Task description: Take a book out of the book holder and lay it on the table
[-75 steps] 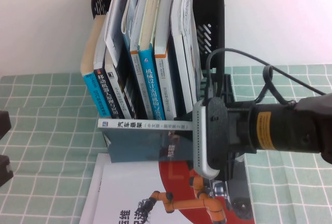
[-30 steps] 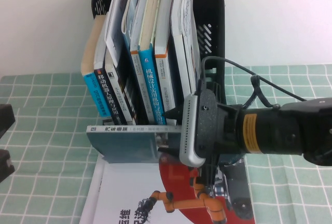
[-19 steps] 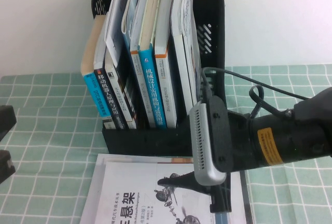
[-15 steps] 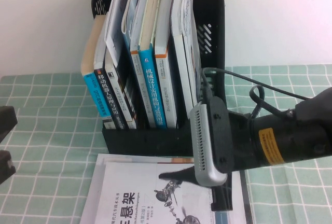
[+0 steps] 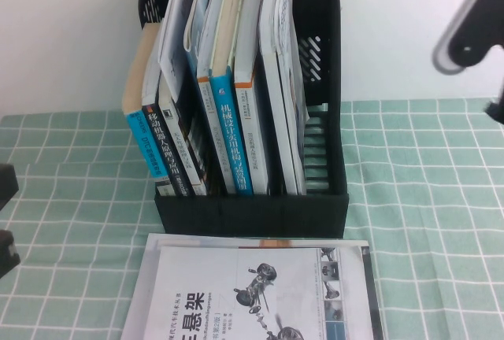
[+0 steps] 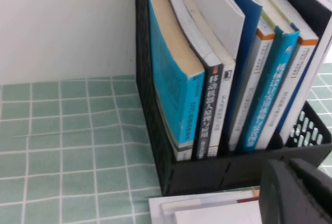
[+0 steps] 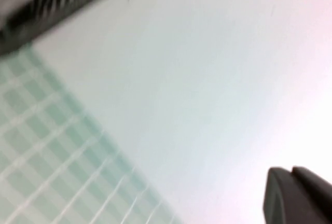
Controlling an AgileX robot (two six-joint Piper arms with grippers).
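- Right gripper (image 5: pixel 472 25): you see it raised high at the right, well clear of everything; grip unreadable.
- Left gripper (image 5: pixel 6 218): parked at the left edge, nearer; grip unreadable.
- Table (image 5: pixel 71 198) bears the book holder (image 5: pixel 252 214).
- Book (image 5: pixel 252 293) lies flat just before it, long axis toward you.

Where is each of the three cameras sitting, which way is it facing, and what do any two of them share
High view: raised on the robot's side, angled down at the book holder, the book lying flat on the table; left gripper at the left edge, right gripper raised at the upper right.
Left wrist view: low on the robot's left, facing the holder; a dark part of its own gripper shows in a corner.
Right wrist view: lifted, facing wall and cloth; a dark gripper part shows.
Shared: high and left wrist views both show the holder.
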